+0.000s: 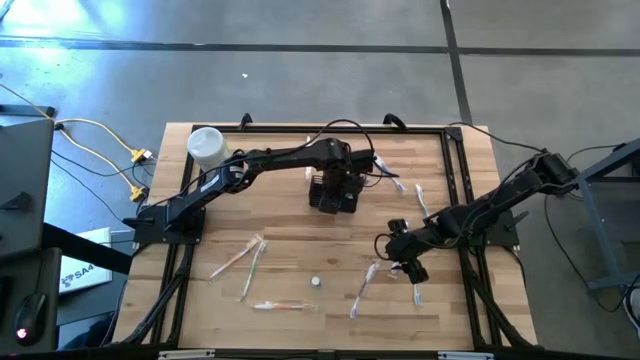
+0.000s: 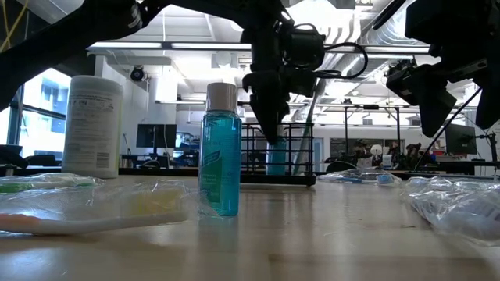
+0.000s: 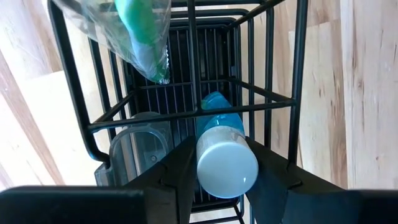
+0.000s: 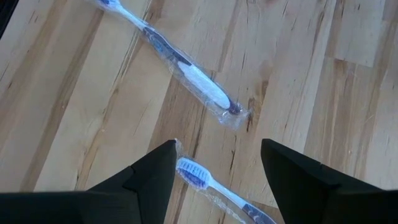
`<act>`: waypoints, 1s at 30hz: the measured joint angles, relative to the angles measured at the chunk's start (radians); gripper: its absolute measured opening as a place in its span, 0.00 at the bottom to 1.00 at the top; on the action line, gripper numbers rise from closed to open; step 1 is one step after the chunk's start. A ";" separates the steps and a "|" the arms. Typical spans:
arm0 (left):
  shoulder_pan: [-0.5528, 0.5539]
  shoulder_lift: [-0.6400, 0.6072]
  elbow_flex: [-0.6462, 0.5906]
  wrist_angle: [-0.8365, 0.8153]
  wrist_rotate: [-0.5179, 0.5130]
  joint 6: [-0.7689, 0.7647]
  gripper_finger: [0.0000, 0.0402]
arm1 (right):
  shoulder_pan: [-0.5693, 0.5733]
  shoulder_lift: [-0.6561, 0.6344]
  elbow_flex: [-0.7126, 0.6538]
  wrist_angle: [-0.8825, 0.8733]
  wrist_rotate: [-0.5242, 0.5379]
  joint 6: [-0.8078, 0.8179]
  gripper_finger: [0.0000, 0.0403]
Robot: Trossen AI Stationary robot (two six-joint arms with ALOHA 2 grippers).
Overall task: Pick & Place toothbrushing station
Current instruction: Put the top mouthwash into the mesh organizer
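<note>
Left wrist view, item 1: my left gripper [image 3: 225, 171], closed on a small blue bottle [image 3: 222, 155] by its white cap, holding it upright down inside a compartment of the toothbrushing station [image 3: 273, 93].

Item 2: toothbrushing station [image 1: 334, 196], black wire caddy, at the bench's [image 1: 300, 240] far middle, directly under that gripper. It already carries a wrapped green item [image 3: 142, 34] and a clear container [image 3: 140, 146].

Item 3: my right gripper [image 4: 217, 168], fingers spread and empty, low over 2 wrapped toothbrushes [image 4: 186, 71] on the bench's right side, apparently lined up for the next pick.

Item 4: white cylindrical container [image 1: 206, 146], far-left corner. A second blue bottle [image 2: 220, 148] stands near the front, more wrapped toothbrushes [image 1: 245, 258] front left.
</note>
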 joint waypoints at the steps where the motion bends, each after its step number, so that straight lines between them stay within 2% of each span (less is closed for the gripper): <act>1: 0.000 0.000 0.000 0.001 0.000 0.000 0.29 | 0.000 0.000 0.000 0.000 0.000 0.000 0.57; 26: 0.001 -0.002 -0.001 0.005 0.017 0.004 0.29 | 0.000 0.000 0.000 0.001 0.000 0.000 0.57; 30: 0.001 -0.002 -0.001 -0.005 0.017 0.011 0.27 | 0.000 0.000 0.000 0.001 0.000 0.000 0.57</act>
